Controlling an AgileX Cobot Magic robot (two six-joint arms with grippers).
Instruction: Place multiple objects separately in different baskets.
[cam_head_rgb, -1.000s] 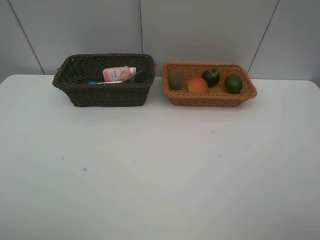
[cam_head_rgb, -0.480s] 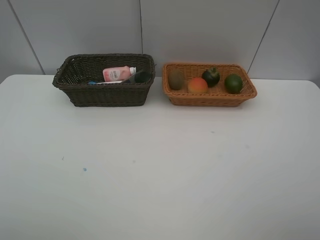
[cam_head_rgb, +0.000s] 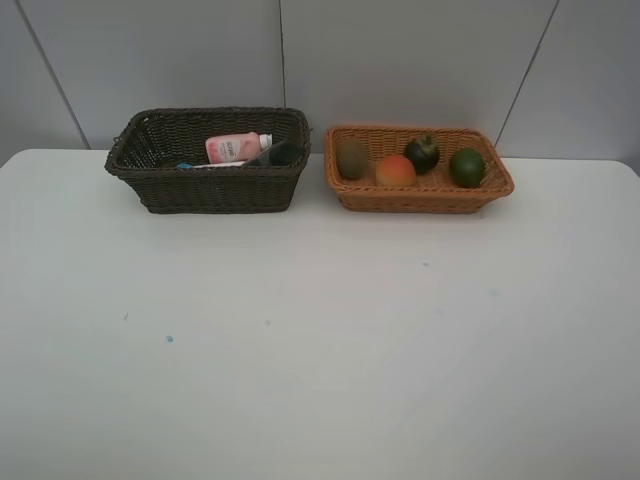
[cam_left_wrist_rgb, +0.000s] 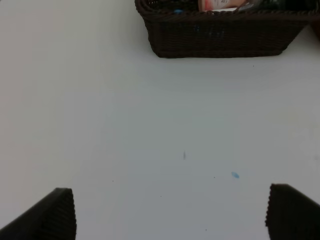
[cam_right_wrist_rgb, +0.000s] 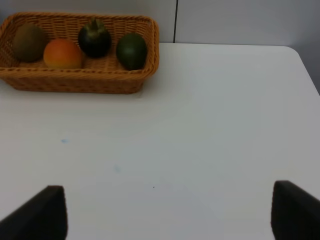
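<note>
Sorting looked finished: the pink bottle (cam_head_rgb: 236, 148) lay in the dark basket (cam_head_rgb: 210, 190) with other small items, and four fruits sat in the orange basket (cam_head_rgb: 420, 195). Nothing was left on the tabletop (cam_head_rgb: 320, 340). The left gripper (cam_left_wrist_rgb: 170, 212) and right gripper (cam_right_wrist_rgb: 167, 212) were both released and empty.

Left gripper (cam_left_wrist_rgb: 170, 212) and right gripper (cam_right_wrist_rgb: 167, 210): jaws spread wide, empty, above the table.
</note>
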